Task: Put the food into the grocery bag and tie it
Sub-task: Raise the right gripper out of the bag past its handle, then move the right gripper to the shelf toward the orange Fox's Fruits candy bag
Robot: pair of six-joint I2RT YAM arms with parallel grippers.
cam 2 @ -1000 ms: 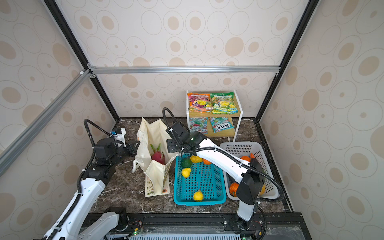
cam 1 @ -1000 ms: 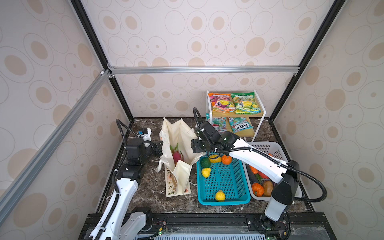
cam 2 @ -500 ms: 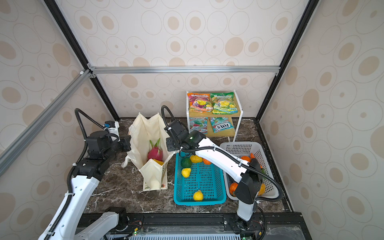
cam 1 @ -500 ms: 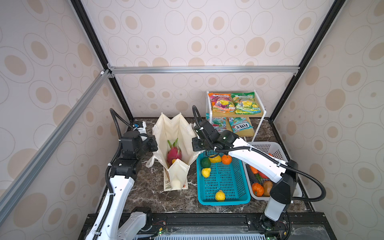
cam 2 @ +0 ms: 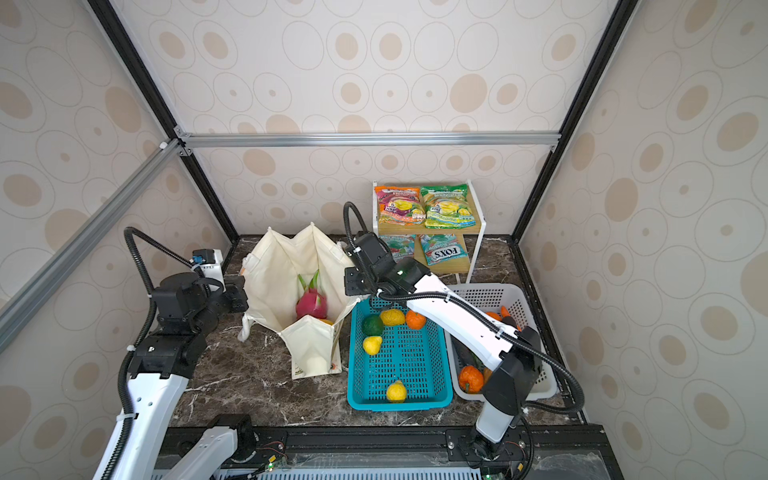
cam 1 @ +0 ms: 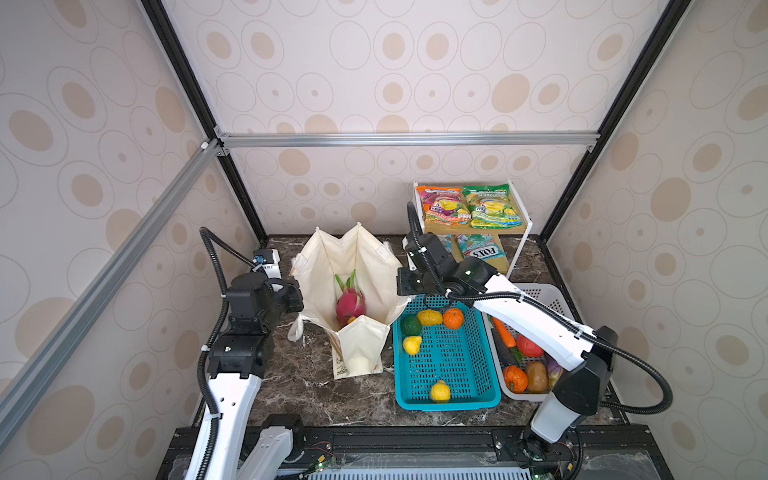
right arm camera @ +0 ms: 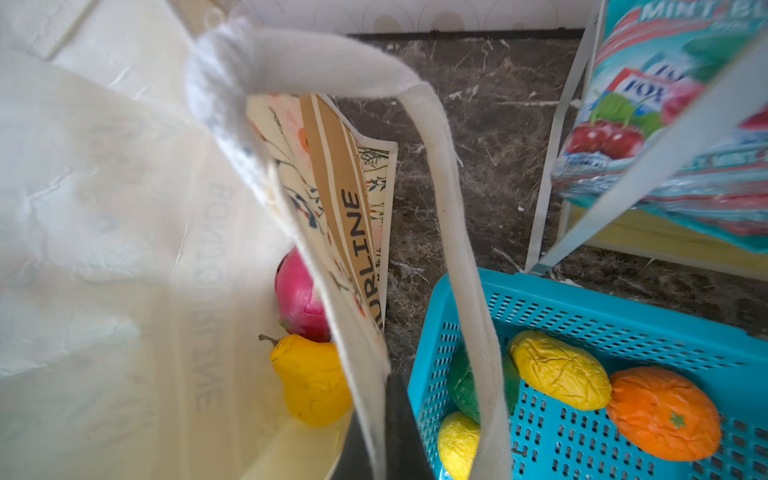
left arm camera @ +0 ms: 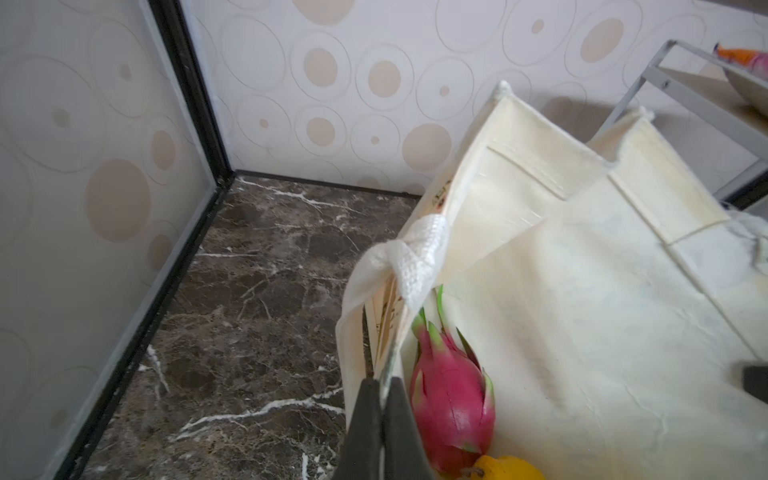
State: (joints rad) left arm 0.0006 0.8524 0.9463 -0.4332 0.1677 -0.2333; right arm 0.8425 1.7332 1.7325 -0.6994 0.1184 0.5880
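Note:
The cream grocery bag (cam 1: 365, 266) stands with its mouth stretched wide in both top views. My left gripper (left arm camera: 384, 380) is shut on its left rim, beside a knotted white rope handle (left arm camera: 419, 257). My right gripper (right arm camera: 376, 399) is shut on the opposite rim, where the floral print and tan band (right arm camera: 353, 216) show. A pink dragon fruit (cam 1: 350, 305) and a yellow fruit (right arm camera: 311, 378) lie inside the bag. Three more yellow fruits (cam 1: 430, 317) sit in the teal basket (cam 1: 446, 401). The orange snack packet (cam 1: 442, 204) and the green snack packet (cam 1: 490, 206) lie on the shelf top.
The teal basket, touching the bag's right side, also holds a green fruit (cam 1: 410, 325) and an orange (cam 1: 453, 318). A white basket (cam 1: 552, 293) of vegetables stands to its right under my right arm. The white-framed shelf (cam 1: 521, 249) holds teal FOXS packets (cam 1: 482, 249) below.
The right gripper has shut on the bag's right rim. The left gripper has pulled the left rim out to the left and up, so the bag's mouth is spread wider.

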